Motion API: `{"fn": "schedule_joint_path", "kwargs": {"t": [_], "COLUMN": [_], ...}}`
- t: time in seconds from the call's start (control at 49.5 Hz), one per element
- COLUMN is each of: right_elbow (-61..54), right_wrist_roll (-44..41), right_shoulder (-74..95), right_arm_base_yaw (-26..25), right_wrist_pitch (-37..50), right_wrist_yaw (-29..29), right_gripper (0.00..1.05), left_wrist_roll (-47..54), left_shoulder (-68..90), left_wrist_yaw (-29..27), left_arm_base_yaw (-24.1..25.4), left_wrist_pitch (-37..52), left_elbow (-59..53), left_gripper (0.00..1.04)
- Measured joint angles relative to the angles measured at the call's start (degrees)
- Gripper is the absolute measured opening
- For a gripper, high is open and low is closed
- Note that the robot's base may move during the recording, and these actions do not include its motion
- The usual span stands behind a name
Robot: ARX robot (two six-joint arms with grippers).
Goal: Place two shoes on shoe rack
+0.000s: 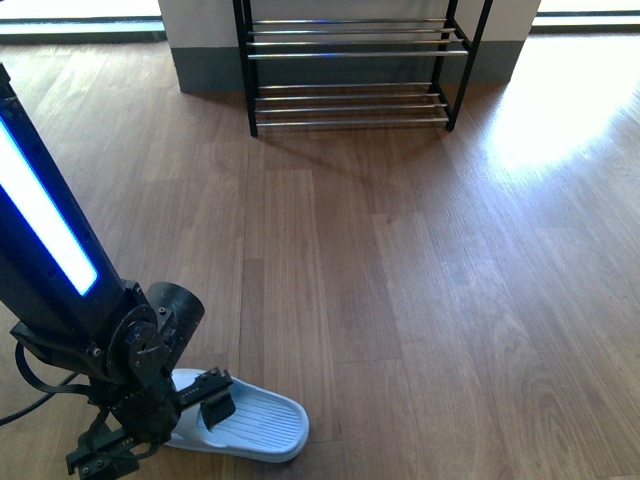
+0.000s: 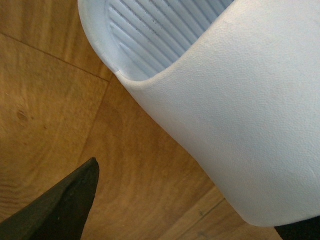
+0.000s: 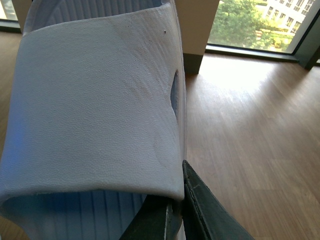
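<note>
Your left gripper (image 1: 208, 400) is down low over the wood floor (image 1: 400, 280). Its jaws are spread wide with the strap of a pale blue slide sandal (image 1: 255, 420) sitting between them. In the left wrist view, one black finger (image 2: 65, 205) is clear of the strap, not touching it. Your right gripper (image 3: 181, 200) doesn't show in the front view, but its wrist view has it pinched tight on the sole edge of the other slide (image 3: 95, 100), right by the strap. The shoe rack (image 1: 350, 45) stands well ahead of the left gripper, across the floor and a bit to its right.
</note>
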Motion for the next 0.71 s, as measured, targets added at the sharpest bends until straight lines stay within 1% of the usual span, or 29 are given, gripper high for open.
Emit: {"fn": "schedule_joint_path", "kwargs": {"t": [0.081,0.162,0.222,0.243,0.324,0.364,0.586,0.708], "right_elbow": [0.0,0.0,0.0,0.0,0.0,0.0,0.0,0.0], "right_wrist_roll": [0.0,0.0,0.02,0.02,0.02,0.0,0.02,0.02], "right_shoulder": [-0.02,0.0,0.0,0.0,0.0,-0.02,-0.02,0.0], "right_arm_base_yaw": [0.0,0.0,0.0,0.0,0.0,0.0,0.0,0.0], "right_wrist_pitch": [0.0,0.0,0.0,0.0,0.0,0.0,0.0,0.0], "right_wrist_yaw": [0.0,0.0,0.02,0.02,0.0,0.0,0.02,0.0], "right_gripper": [0.02,0.02,0.02,0.02,0.02,0.02,0.02,0.02], "left_wrist_roll": [2.99,4.5,4.94,5.09,5.49,5.81,6.21,6.36], "left_shoulder": [0.0,0.0,0.0,0.0,0.0,0.0,0.0,0.0], "left_wrist_yaw": [-3.02,-3.58,-3.87,-3.87,-3.85,-3.8,-4.0,-4.17], "left_arm_base_yaw": [-0.02,0.17,0.22,0.24,0.31,0.31,0.31,0.35], "left_wrist_pitch": [-0.98,-1.31,-1.6,-1.62,-1.64,-1.64,-2.12,-2.08], "left_elbow": [0.13,0.13,0.13,0.11,0.11,0.11,0.11,0.11], "left_gripper": [0.79,0.64,0.59,0.55,0.47,0.38,0.14,0.04]}}
